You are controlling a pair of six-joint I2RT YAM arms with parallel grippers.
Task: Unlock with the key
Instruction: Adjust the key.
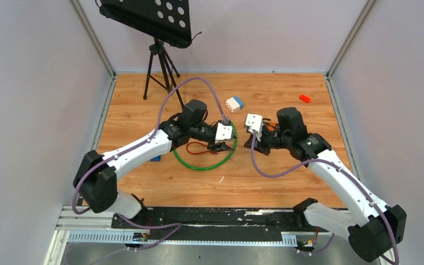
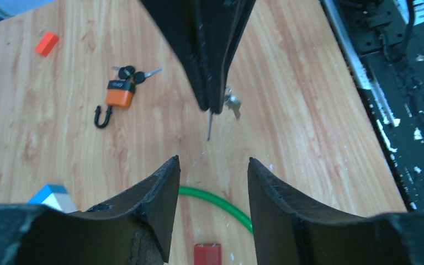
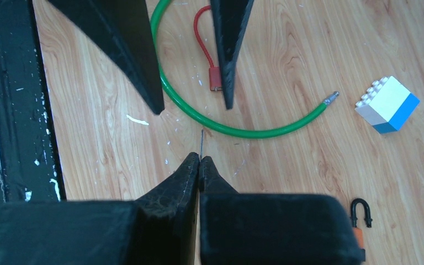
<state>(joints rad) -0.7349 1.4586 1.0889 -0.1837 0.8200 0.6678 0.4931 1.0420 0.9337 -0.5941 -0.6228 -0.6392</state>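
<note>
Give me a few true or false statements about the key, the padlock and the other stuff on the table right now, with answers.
1. The right fingers are shut on a key. True.
2. The orange padlock is held in the left fingers. False: it lies on the table, and the left fingers are open and empty.
3. The green cable lies on the table. True.
4. The white and blue block sits inside the green cable's curve. False: it sits outside it.

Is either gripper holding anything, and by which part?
The right gripper pinches the key by its head end, blade poking out; the left gripper is open and empty.
</note>
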